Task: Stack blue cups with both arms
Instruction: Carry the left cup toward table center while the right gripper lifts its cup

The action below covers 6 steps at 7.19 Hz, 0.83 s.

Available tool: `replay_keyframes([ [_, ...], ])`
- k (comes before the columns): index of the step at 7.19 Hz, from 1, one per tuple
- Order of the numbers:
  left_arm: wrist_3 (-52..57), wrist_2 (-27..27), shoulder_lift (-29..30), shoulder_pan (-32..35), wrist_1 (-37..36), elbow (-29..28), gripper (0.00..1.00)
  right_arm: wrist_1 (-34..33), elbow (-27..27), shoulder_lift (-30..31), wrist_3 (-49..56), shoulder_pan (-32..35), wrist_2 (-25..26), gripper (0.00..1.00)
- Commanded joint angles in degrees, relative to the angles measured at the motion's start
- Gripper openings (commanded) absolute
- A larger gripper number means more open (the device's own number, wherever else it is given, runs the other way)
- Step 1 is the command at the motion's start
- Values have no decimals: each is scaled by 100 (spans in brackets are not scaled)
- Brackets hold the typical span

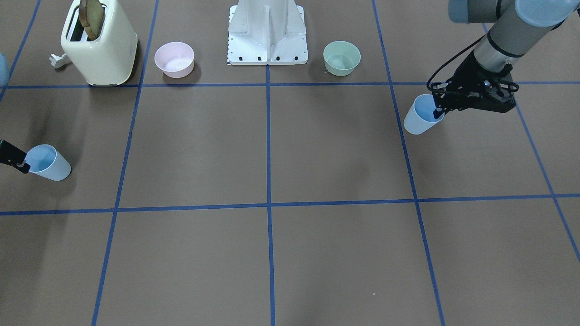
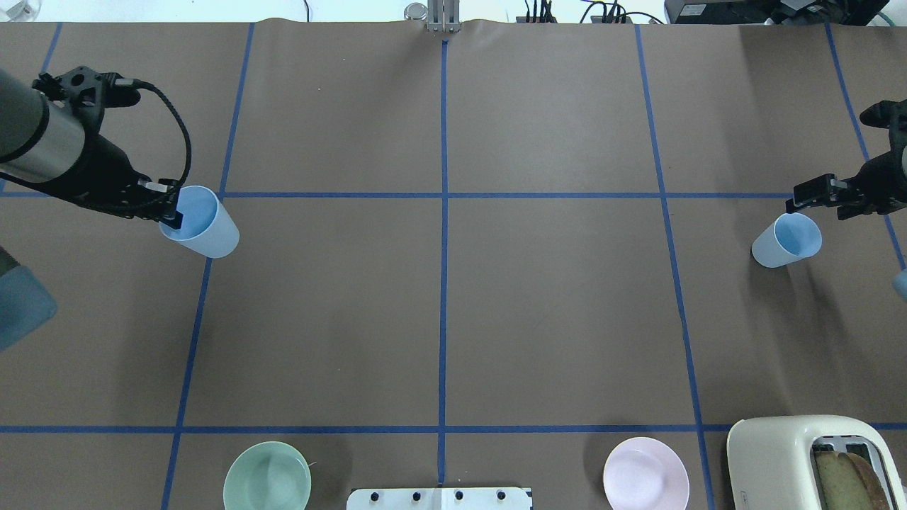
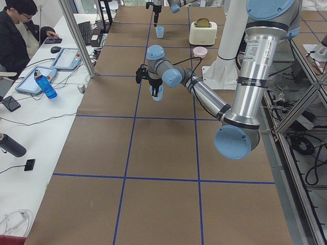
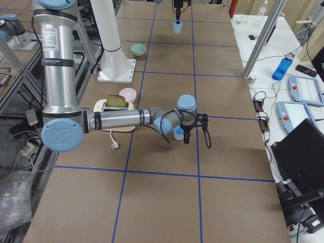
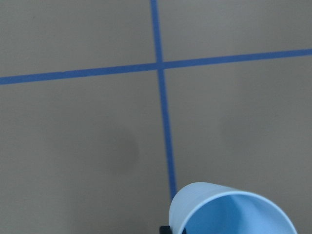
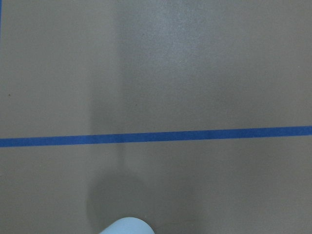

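Observation:
Two pale-blue cups each have one arm at the rim, far apart at opposite ends of the table. My left gripper (image 2: 170,216) (image 1: 438,112) is shut on the rim of one blue cup (image 2: 203,225) (image 1: 421,116), which hangs tilted a little above the table. It also shows in the left wrist view (image 5: 229,209). My right gripper (image 2: 798,206) (image 1: 22,166) is open at the rim of the other blue cup (image 2: 786,241) (image 1: 49,163). Only that cup's edge shows in the right wrist view (image 6: 126,226), with its shadow on the table.
A cream toaster (image 1: 102,45) with a slice of bread, a pink bowl (image 1: 174,59) and a mint-green bowl (image 1: 341,57) stand beside the white base column (image 1: 267,36). A person (image 3: 20,30) sits at a side desk with devices and bottles.

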<state>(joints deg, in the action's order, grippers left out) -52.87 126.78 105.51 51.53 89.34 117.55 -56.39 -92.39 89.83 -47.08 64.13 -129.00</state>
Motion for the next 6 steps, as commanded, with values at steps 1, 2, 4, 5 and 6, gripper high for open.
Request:
replay_keyframes([
  [1,-574,-48,845,-371,-722,-39,0,84,-7,78,-82,-103,77,100],
  [2,-593,-187,962,-398,-839,-39,0,180,-7,139,-91,-103,77,100],
  [4,-593,-250,1033,-442,-840,-153,0,269,-59,280,-91,-103,60,100],
  [5,-602,-250,1077,-442,-840,-197,0,269,-129,359,-99,-111,59,100],
  [6,-602,-250,1103,-442,-840,-215,0,269,-156,395,-100,-120,68,100],
])
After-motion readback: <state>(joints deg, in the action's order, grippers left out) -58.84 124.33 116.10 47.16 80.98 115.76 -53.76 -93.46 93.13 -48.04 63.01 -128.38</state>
